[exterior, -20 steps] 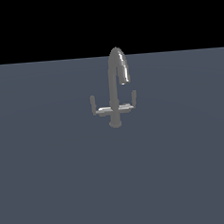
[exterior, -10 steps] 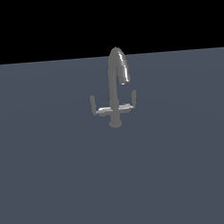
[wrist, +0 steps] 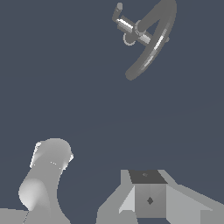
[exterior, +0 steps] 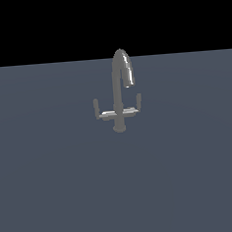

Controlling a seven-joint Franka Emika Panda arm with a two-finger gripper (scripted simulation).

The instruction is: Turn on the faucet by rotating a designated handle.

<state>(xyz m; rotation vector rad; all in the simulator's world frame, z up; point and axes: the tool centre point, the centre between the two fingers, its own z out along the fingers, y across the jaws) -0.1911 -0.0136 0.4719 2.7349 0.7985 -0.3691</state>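
Clearly at the approach step, the small dull-grey metal gooseneck faucet (exterior: pixel 118 95) stands centre frame on the slate-blue bench (exterior: pixel 55 192), untouched, its short grey tabbed handle (exterior: pixel 101 111) branching left, while the claw (wrist: pixel 94 175), spread wide, must next close in.

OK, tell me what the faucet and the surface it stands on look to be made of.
The faucet looks like dull grey metal with a brushed or satin finish: bright highlight streaks run along the gooseneck spout and the handle. Being a render, that is only its look. The surface is a flat, matte slate blue with no grain or shine; its material cannot be told.
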